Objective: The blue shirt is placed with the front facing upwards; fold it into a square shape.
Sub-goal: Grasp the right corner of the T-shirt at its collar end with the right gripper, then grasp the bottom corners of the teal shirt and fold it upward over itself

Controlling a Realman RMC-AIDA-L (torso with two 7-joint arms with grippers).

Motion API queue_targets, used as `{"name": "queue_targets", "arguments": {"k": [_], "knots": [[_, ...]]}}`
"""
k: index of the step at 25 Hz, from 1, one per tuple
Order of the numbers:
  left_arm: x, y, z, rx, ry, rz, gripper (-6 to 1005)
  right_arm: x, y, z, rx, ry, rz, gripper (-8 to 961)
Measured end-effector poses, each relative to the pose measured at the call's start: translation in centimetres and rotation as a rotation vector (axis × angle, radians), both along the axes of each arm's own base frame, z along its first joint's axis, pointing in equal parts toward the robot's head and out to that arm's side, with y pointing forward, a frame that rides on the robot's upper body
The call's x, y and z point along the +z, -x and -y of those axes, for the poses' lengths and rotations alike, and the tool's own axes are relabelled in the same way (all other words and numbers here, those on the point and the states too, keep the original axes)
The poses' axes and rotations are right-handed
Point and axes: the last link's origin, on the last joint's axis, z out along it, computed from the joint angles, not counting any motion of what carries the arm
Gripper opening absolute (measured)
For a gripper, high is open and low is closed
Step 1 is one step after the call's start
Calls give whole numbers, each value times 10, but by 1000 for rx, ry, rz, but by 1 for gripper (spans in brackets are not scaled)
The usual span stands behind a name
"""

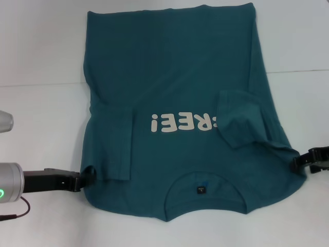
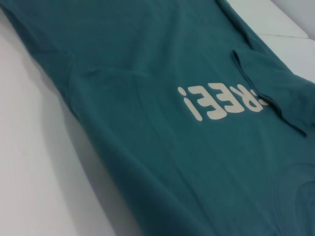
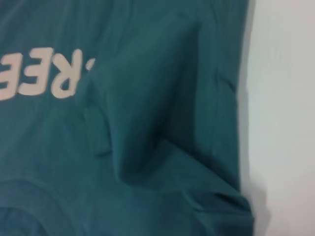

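Both sleeves folded over blue shirt (image 1: 175,77) (print (image 1: 182,123) partly covered, "REE!" readable).

A white tabletop (image 1: 41,128) fills the scene. A faint seam (image 1: 41,85) crosses it on the far side. A thin dark red cable (image 1: 18,213) lies at its near left corner.

Blue shirt (image 1: 180,77) lies face up on a white surface, collar toward the robot.
Both short sleeves are folded inward over the chest; the right one covers the first letter of the cream "FREE!" print (image 1: 181,123). A small dark tag sits inside the round neck.
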Motion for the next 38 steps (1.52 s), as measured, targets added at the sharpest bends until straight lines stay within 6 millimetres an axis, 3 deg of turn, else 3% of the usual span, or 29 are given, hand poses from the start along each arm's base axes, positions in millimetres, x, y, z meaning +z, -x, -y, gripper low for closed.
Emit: {"name": "queue_targets", "arguments": {"k": [4,20,29,38], "knots": [[0,0,0,0,-1,3,42,-5,0,-1,-4,9,21,681],[-1,3,2,5,1,3,41,-16,6,-1,45,52,30,49],[12,4,2,22,5,34,41,4,-2,1,30,-16,-33,47],[18,8,8,35,13,62,41,20,-14,18,24,-39,-123,49]]}}
